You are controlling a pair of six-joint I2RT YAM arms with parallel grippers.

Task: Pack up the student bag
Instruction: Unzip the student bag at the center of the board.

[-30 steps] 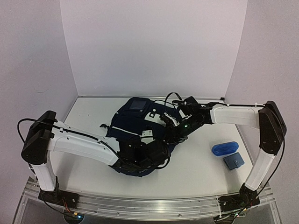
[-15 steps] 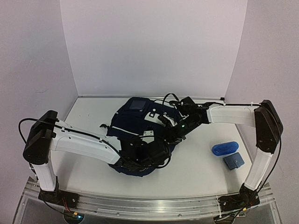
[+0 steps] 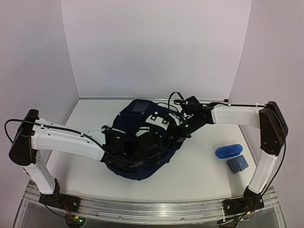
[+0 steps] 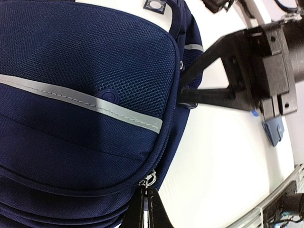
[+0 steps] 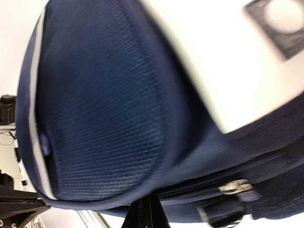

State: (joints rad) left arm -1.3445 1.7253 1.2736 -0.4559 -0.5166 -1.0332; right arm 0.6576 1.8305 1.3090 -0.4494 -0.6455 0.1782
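Note:
The student bag, navy with white stripes and a grey reflective band, lies mid-table. In the left wrist view its front pocket fills the left of the frame. My left gripper is shut on the silver zipper pull at the pocket's lower seam; from above it sits over the bag's middle. My right gripper is at the bag's right edge. In the right wrist view it is shut, its tips pinched into the bag's navy fabric below the pocket. A second zipper pull shows to the right.
A small blue pouch and a grey-blue case lie on the table to the right of the bag. The right arm's black wrist reaches in close beside the bag. White walls enclose the back and sides.
Both grippers have closed. The left wrist has moved left and away from the front edge over the bag, with its elbow swinging left. The bag's near edge has shifted and spread.

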